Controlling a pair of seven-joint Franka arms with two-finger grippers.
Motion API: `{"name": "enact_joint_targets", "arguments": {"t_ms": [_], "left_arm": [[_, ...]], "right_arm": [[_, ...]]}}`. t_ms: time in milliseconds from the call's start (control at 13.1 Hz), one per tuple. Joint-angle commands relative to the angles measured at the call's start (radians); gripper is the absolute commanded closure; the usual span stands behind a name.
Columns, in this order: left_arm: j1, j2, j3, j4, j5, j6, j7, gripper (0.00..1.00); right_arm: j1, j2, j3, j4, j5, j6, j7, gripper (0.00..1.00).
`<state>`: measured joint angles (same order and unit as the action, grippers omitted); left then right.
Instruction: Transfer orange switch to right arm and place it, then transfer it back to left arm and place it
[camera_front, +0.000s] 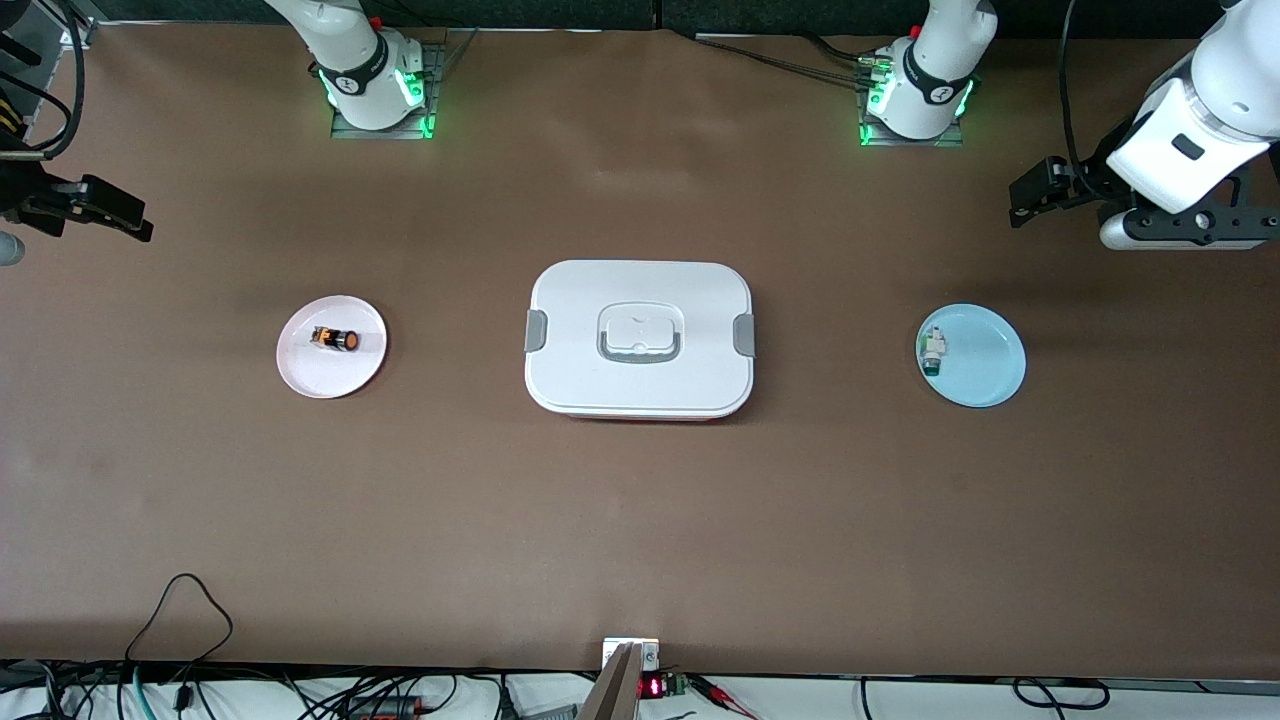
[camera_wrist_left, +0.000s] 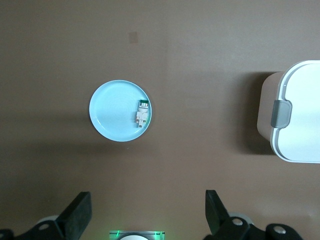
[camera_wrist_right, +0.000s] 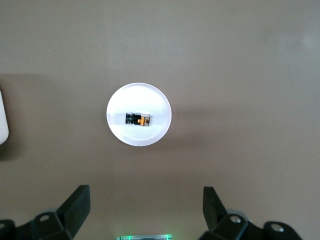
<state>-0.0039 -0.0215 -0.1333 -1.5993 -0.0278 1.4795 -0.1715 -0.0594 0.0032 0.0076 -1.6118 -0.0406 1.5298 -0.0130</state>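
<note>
The orange switch, black with an orange face, lies on its side on a small white plate toward the right arm's end of the table. In the right wrist view the orange switch rests in the middle of that plate. The white box sits lidded at the table's middle. My right gripper hangs open and empty high over the table's edge at its own end, and it shows as such in its wrist view. My left gripper is open and empty too, high over the table at the left arm's end.
A light blue plate toward the left arm's end holds a small white-and-teal part. The left wrist view shows this plate, the part and one clipped end of the box. Cables run along the table's near edge.
</note>
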Motion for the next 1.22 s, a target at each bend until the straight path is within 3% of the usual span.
{"name": "enact_joint_targets", "arguments": {"t_ms": [0, 382, 1146], "left_arm": [[-0.001, 0.005, 0.004, 0.015, -0.004, -0.008, 0.007, 0.0], [0.001, 0.005, 0.004, 0.015, -0.004, -0.008, 0.007, 0.0], [0.001, 0.005, 0.004, 0.015, -0.004, -0.008, 0.007, 0.0]], "right_arm": [[0.001, 0.003, -0.001, 0.019, 0.01, -0.029, -0.007, 0.0], [0.003, 0.008, -0.001, 0.019, 0.013, -0.028, -0.008, 0.0], [0.003, 0.127, 0.0, 0.018, 0.015, -0.001, -0.008, 0.0]]}}
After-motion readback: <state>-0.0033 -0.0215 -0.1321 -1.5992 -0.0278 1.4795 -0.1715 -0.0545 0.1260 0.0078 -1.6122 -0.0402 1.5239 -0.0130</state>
